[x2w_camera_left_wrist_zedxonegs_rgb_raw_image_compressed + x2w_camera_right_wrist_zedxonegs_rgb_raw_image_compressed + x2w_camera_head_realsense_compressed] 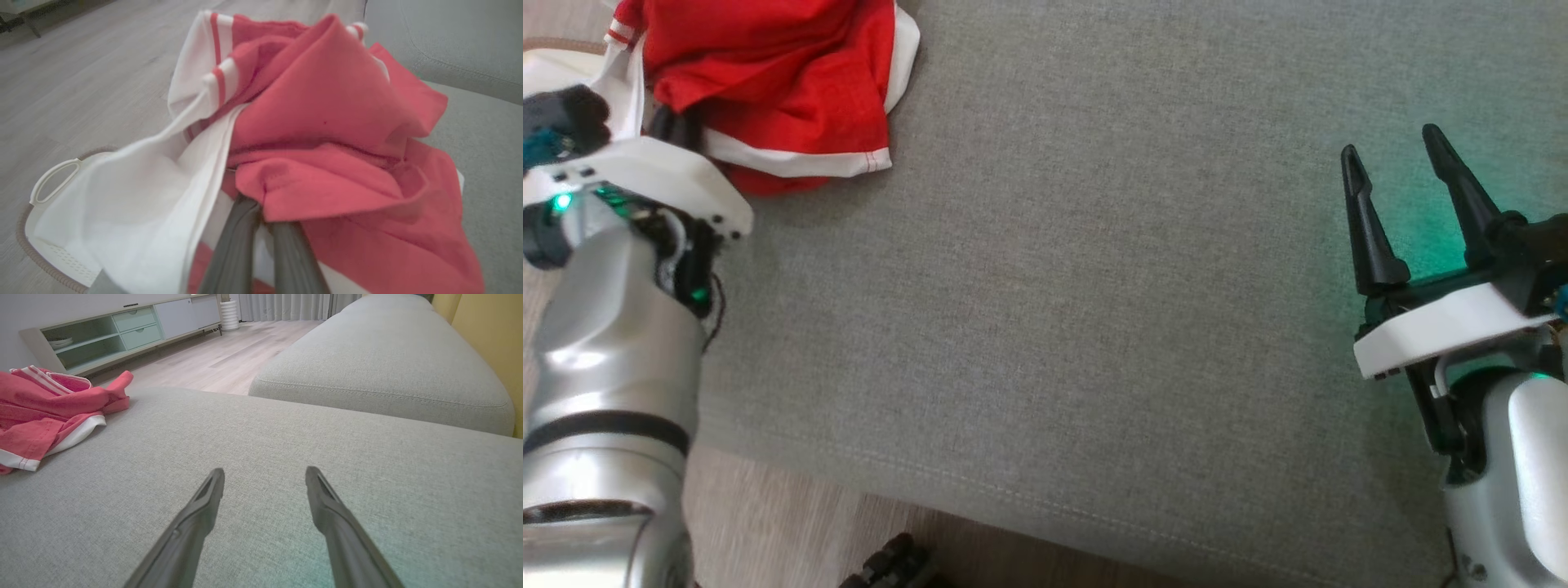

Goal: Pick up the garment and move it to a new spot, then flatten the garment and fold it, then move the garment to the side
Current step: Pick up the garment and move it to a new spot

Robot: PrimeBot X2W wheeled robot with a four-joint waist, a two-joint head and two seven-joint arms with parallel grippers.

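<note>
1. At the far left edge of the grey sofa cushion [1094, 286] lies the garment [768, 73], a crumpled heap of red cloth with white panels and red-striped white trim.
2. The left tool [264, 223] reaches into the near side of that heap. Its two dark fingers [239, 245] are pressed close together, pinching a folded red hem, and the tips are hidden under the cloth.
3. In the left wrist view, a broad white panel of the garment spreads out to the left over a white basket [53, 183] with a handle slot. The basket stands on the pale wooden floor [81, 81] beside the cushion.
4. The right tool [1390, 140] is at the right side of the cushion, well apart from the garment. Its fingers are spread wide and hold nothing.
5. In the right wrist view those fingers point across bare grey fabric, with the garment off at the left edge of the picture.
6. A green glow from the right wrist tints the cushion just beside the right tool.
7. Beyond the near cushion a second grey cushion [380, 367] butts against it, with a stitched seam along its edge.
8. Farther off, across the floor, stands a low pale-green cabinet [122, 330], with curtains [286, 306] behind it.
</note>
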